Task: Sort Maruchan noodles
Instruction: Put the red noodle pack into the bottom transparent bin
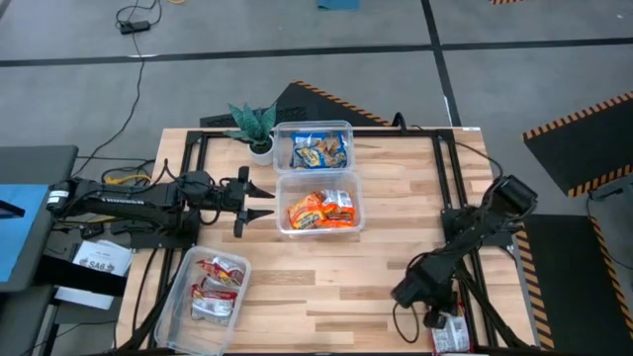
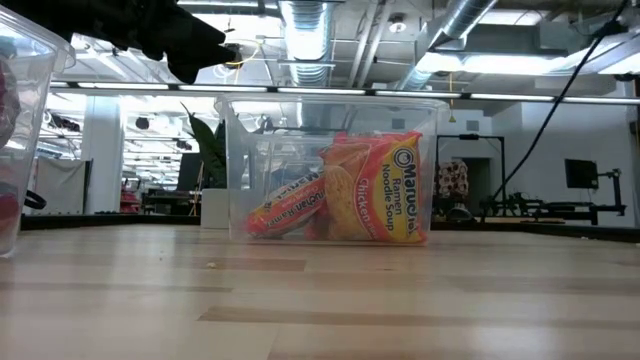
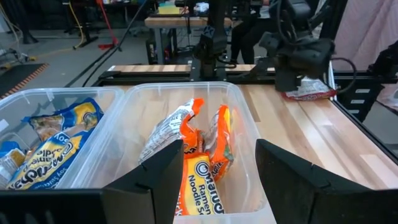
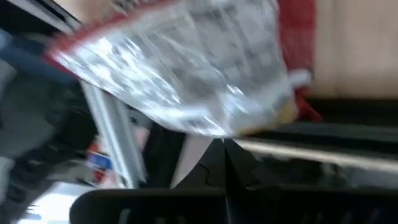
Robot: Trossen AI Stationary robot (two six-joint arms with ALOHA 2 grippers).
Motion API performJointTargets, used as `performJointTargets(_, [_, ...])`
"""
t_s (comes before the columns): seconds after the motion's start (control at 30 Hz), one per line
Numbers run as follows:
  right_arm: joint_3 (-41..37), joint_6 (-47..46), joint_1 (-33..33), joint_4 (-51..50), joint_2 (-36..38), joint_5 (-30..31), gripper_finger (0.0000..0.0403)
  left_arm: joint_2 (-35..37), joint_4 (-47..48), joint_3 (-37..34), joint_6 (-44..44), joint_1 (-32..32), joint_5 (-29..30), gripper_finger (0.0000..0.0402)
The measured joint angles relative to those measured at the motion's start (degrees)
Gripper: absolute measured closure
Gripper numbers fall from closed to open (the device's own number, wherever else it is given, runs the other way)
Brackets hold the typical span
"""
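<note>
the right tool (image 1: pixel 432 318), fingers pressed together at the near right edge of the table (image 1: pixel 396 227), has a red-and-silver maruchan packet (image 4: pixel 186 68) lying just ahead; the left tool (image 1: pixel 259 203), fingers apart, hovers beside the orange-packet tub (image 1: pixel 318 203), well apart.

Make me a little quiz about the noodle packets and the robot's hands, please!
1. True or false: the left hand is open beside the clear plastic tub of orange-red noodle packets.
2. Which tub holds the blue-and-yellow noodle packets? A: the one next to the small green potted plant. B: the one farthest from the plant. C: none.
3. Fill in: the red-and-silver noodle packet lying outside the tubs is by the ___ hand.
Key: 1 true; 2 A; 3 right.
</note>
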State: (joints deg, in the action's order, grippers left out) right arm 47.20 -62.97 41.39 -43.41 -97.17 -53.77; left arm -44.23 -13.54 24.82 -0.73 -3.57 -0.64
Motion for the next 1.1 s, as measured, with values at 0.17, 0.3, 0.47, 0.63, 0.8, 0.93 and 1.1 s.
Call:
performJointTargets(0.17, [-8.14,-18.43,1.72,22.53,5.52,2.22,0.0395,0.00,-0.20,0.01,0.09,0.00,-0.01,0.0214])
performJointTargets(0.3, [-11.91,-25.06,3.41,30.48,6.18,4.13,0.0393,0.00,-0.33,0.00,0.09,0.00,0.00,0.0214])
performJointTargets(0.47, [-12.80,-23.83,3.71,34.58,3.04,1.64,0.0392,-0.01,-0.37,0.00,0.04,0.00,0.00,0.0214])
performJointTargets(0.63, [-12.75,-16.62,-1.00,35.02,1.02,0.84,0.0391,-0.02,-0.44,0.00,-0.07,0.00,0.00,0.0214])
performJointTargets(0.8, [-12.00,-6.79,-8.22,37.18,1.05,8.21,0.0391,-0.02,-0.55,0.00,-0.09,0.00,0.00,0.0214])
performJointTargets(0.93, [-9.03,4.39,-14.07,37.17,1.07,15.29,0.0391,-0.02,-0.54,0.00,-0.10,0.00,0.00,0.0214])
performJointTargets(1.1, [-4.42,18.01,-21.08,39.69,0.93,27.20,0.0390,-0.02,-0.52,0.00,-0.11,0.00,0.00,0.0214])
